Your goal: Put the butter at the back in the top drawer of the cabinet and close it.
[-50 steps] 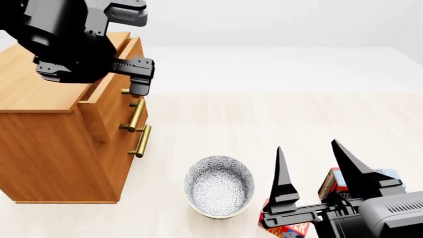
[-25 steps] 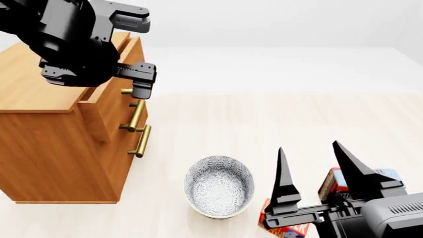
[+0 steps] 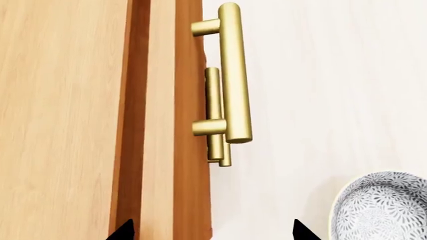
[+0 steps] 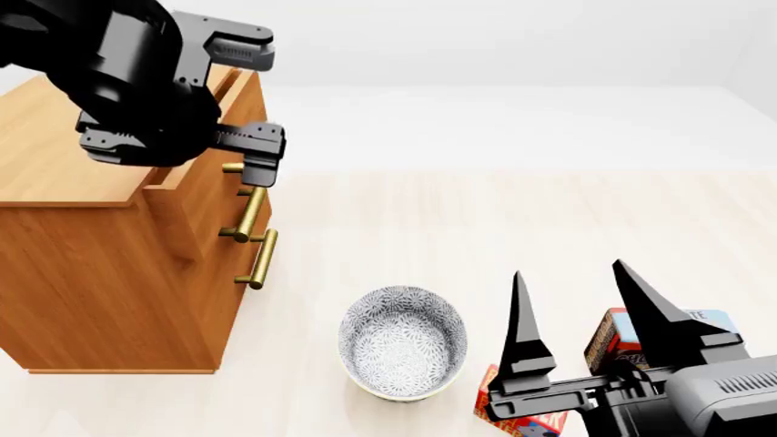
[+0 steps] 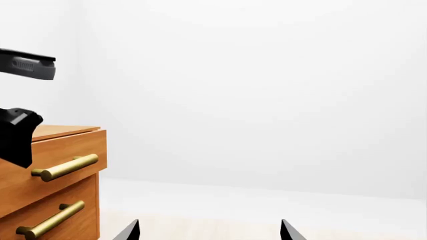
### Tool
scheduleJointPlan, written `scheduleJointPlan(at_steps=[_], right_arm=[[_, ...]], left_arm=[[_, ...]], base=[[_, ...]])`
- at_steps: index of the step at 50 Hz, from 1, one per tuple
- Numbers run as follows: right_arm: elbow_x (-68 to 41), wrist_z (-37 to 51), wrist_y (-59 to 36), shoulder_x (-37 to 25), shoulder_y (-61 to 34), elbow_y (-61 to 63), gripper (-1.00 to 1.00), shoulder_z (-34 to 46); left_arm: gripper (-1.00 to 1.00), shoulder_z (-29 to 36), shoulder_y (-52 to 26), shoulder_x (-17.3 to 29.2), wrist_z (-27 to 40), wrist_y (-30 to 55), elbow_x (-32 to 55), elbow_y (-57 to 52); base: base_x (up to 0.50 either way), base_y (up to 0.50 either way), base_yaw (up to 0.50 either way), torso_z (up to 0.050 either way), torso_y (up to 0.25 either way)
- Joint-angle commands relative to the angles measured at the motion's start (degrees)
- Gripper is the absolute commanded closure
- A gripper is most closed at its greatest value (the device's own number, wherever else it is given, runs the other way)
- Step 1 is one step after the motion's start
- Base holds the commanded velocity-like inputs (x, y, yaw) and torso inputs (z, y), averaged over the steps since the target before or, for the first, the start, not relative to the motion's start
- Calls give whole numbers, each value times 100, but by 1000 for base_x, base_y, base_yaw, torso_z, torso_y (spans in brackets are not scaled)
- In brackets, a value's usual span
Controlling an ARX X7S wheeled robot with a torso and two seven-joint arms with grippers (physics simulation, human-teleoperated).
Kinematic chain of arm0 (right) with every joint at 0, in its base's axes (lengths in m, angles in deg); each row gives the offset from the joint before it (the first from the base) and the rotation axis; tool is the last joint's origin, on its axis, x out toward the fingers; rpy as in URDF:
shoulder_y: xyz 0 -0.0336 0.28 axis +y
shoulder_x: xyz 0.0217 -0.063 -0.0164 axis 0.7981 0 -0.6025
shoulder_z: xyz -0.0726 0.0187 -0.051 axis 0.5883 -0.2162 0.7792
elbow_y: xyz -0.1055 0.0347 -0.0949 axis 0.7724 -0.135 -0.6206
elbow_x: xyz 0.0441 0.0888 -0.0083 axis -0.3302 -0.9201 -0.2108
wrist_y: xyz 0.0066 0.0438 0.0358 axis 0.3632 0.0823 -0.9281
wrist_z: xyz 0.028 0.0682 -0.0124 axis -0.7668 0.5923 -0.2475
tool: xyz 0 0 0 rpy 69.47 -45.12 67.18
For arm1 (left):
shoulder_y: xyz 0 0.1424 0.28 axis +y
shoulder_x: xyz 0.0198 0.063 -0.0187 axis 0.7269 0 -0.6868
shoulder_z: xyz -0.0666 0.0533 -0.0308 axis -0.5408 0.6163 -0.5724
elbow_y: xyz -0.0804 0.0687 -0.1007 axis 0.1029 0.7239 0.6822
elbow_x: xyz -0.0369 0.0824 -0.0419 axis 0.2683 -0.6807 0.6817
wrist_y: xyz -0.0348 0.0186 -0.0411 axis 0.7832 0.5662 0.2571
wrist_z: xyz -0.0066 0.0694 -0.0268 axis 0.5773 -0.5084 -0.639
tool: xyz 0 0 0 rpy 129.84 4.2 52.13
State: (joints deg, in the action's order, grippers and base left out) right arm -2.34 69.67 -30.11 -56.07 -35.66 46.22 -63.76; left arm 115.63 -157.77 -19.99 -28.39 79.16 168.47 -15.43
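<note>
The cabinet [image 4: 97, 273] stands at the left. Its top drawer [image 4: 240, 96] is pulled out a little, and a dark gap shows behind the drawer front [image 3: 190, 150]. My left gripper [image 4: 261, 105] hangs open over that front edge, straddling it just above the brass handle [image 3: 230, 75] and holding nothing. The butter [image 4: 613, 335] at the back is a red-orange box on the floor, partly hidden behind my right gripper [image 4: 567, 269]. That gripper is open and empty, fingers pointing up. Another red box [image 4: 516, 421] lies nearer, under its left finger.
A patterned bowl [image 4: 403, 341] sits on the floor between the cabinet and the boxes, also seen as the bowl [image 3: 380, 210]. A blue box edge [image 4: 714, 319] shows behind the butter. Two lower drawer handles [image 4: 255, 246] jut from the cabinet front.
The left gripper has shifted slightly down and toward the cabinet over the top drawer's front. The right gripper has dipped a little. The boxes and bowl have not moved.
</note>
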Motion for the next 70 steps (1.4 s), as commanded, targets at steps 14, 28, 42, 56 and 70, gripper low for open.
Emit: scheduleJointPlan(at_steps=[14, 28, 42, 56, 70], right_arm=[[-12, 21, 44, -34, -30, -40, -100, 43], [-10, 37, 90, -63, -7, -41, -100, 54], [-30, 76, 101, -99, -4, -20, -100, 65], [-21, 51, 241, -131, 71, -97, -100, 39], [-84, 22, 432, -209, 199, -147, -100, -63]], left_arm=[[-100, 247, 115, -230, -496, -24, -396, 439], [-100, 439, 187, -436, -1003, -22, -680, 826], [-100, 354, 164, -395, -952, 11, -550, 708], [-100, 186, 104, -449, -626, -5, -290, 397], [-100, 96, 18, -647, -538, 11, -141, 353]], base=[[0, 0, 0, 0, 0], [0, 0, 0, 0, 0], [0, 0, 0, 0, 0], [0, 0, 0, 0, 0], [0, 0, 0, 0, 0]])
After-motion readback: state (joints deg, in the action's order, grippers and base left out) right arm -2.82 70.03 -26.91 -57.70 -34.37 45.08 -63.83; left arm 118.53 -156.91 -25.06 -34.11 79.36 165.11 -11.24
